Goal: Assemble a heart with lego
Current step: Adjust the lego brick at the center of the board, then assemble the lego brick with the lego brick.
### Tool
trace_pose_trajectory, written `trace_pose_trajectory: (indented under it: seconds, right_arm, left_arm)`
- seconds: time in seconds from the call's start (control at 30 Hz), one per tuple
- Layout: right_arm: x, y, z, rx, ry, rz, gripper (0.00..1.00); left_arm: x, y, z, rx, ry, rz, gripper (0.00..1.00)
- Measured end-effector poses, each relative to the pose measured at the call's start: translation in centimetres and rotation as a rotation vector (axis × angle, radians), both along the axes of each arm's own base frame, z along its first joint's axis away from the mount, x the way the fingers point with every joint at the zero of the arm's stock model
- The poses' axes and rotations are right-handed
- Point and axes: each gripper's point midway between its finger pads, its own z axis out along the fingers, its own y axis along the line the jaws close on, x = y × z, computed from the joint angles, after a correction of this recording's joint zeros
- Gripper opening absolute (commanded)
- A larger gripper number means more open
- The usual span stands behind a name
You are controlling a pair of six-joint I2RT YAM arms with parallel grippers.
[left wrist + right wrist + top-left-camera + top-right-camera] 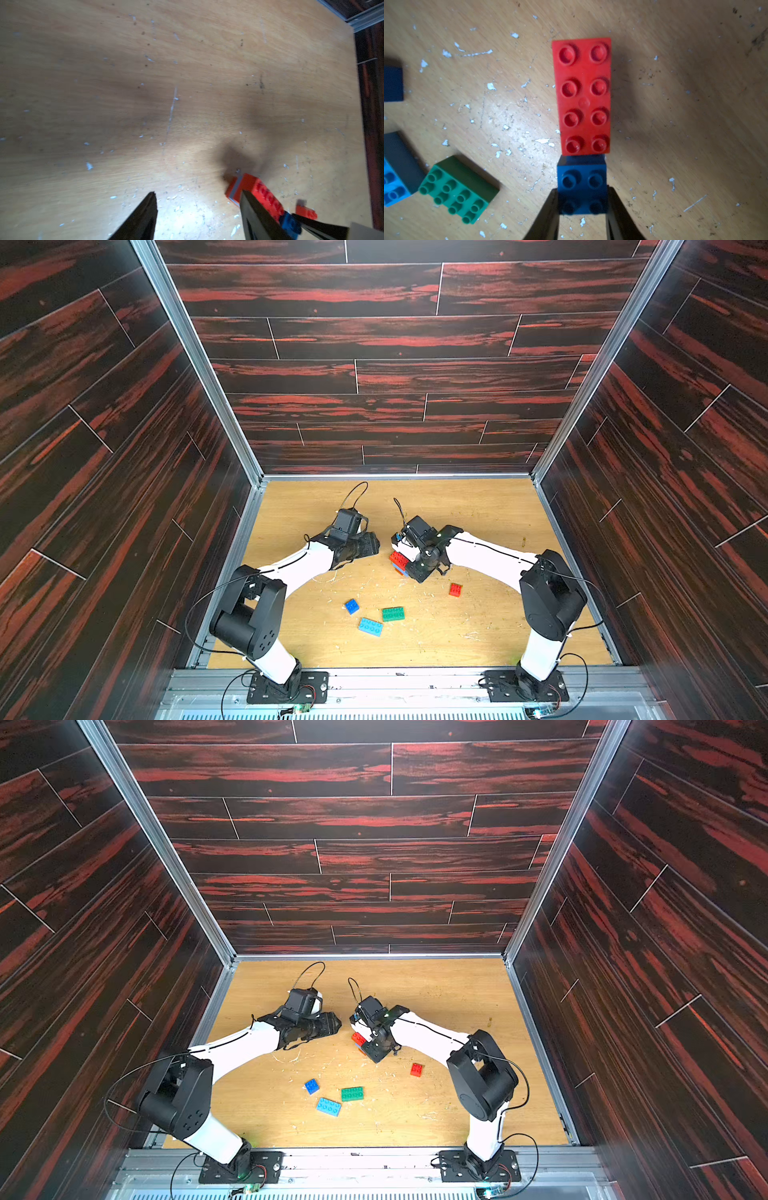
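Over the middle of the table (478, 510), just right of centre, find the heart (398, 560) part-built and seemingly held clear of the wood: clamped in the right gripper (582, 190) by a dark-blue square (582, 182), with a red oblong (583, 95) jutting beyond and a pale layer (236, 188) beneath. Just left of it, see the left gripper (198, 193), jaws apart and empty. Probably time to bring the left gripper right and close it on the held build, leaving the loose lego nearer the front, namely a loose blue square (351, 606), green oblong (393, 613), light-blue oblong (370, 626) and, further right, a red square (455, 589). Pinch across the smooth side walls, never over the studs; come in square to the brick; keep the heart level and firmly clamped; line studs with sockets, then press straight. Expect hard, glossy, slippery plastic, crisp corners, hollow round studs, and a scuffed wood top flecked with white chips.
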Motion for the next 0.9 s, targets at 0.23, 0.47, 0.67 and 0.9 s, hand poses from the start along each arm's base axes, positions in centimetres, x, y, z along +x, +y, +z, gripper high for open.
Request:
trace_pose_trajectory:
  seconds: [0.23,0.47,0.67,0.9]
  right_arm:
    - [0.3,0.3,0.2,0.013,-0.008,-0.003,0.17]
    - [0.7,0.7,0.8,0.022,-0.026,0.007,0.17]
    - [0.8,0.8,0.5,0.023,-0.027,0.011,0.16]
    - [0.9,0.8,-0.2,0.028,-0.037,0.008,0.15]
  left_arm:
    - [0.2,-2.3,-1.4,-0.081,0.027,-0.062,0.68]
    - [0.3,-4.1,-3.1,-0.138,0.063,-0.108,0.65]
    - [0.2,-5.3,-3.7,-0.175,0.079,-0.143,0.62]
    - [-0.2,-5.9,-3.7,-0.187,0.088,-0.165,0.59]
